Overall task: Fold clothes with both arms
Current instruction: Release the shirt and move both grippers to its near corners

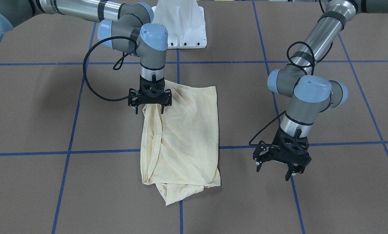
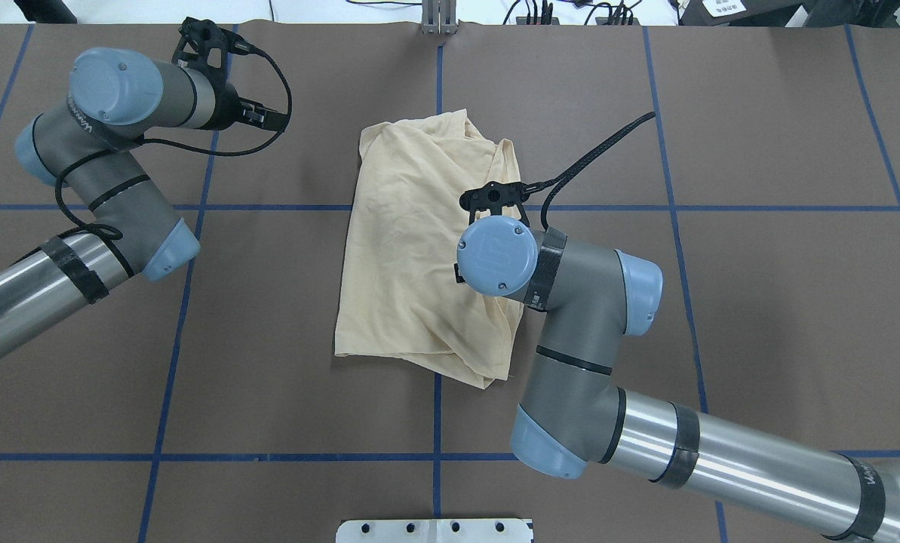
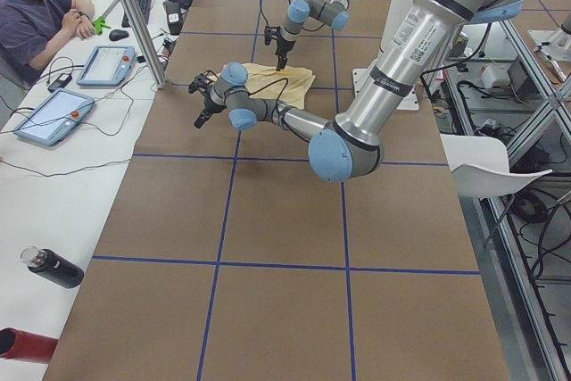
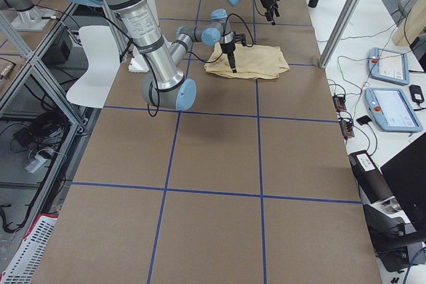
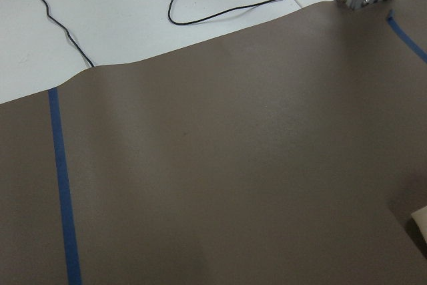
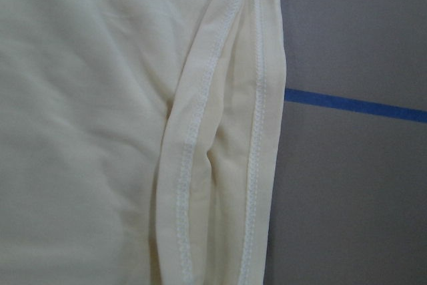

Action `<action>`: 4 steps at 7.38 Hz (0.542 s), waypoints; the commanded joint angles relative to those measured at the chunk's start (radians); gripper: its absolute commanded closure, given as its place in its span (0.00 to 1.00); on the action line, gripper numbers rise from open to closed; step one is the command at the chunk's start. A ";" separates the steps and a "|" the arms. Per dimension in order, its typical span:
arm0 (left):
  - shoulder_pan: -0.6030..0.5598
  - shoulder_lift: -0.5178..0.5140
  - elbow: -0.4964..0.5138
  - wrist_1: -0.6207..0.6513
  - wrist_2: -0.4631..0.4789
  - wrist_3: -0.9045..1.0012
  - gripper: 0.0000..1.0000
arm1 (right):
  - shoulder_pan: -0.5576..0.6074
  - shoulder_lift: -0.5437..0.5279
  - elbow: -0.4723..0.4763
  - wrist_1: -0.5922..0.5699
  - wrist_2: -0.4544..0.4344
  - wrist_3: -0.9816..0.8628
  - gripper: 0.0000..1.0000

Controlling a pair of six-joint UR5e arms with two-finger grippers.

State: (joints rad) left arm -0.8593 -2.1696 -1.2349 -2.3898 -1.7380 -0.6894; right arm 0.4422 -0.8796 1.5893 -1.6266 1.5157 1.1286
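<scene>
I see a thin pale cream-yellow knit cloth shirt [image 1: 187, 130], soft, matt and wrinkly, with bumpy stitched hems [image 6: 257, 65]. The brown table cover [image 1: 311, 201] looks dull and grainy, and its blue tape lines [image 1: 102, 151] look smooth. The arms' round silver metal tubes [image 1: 322, 31] shine. Their light-blue caps [image 1: 153, 36] look like smooth plastic.

Even overhead light casts soft shadows (wrist views slightly blurred).
</scene>
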 commanded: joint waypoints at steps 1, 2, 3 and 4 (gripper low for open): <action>0.002 -0.001 0.000 0.000 0.000 0.001 0.00 | 0.000 0.002 -0.041 0.002 0.001 0.000 0.00; 0.002 -0.001 0.000 0.000 0.002 0.001 0.00 | -0.002 -0.002 -0.043 -0.025 0.003 0.000 0.00; 0.002 -0.001 0.000 0.000 0.002 0.001 0.00 | 0.000 -0.002 -0.042 -0.054 0.003 -0.003 0.00; 0.002 -0.001 0.000 0.000 0.000 0.001 0.00 | 0.003 -0.005 -0.031 -0.084 0.009 -0.016 0.00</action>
State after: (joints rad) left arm -0.8576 -2.1705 -1.2349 -2.3899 -1.7370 -0.6888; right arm 0.4424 -0.8821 1.5509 -1.6748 1.5198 1.1240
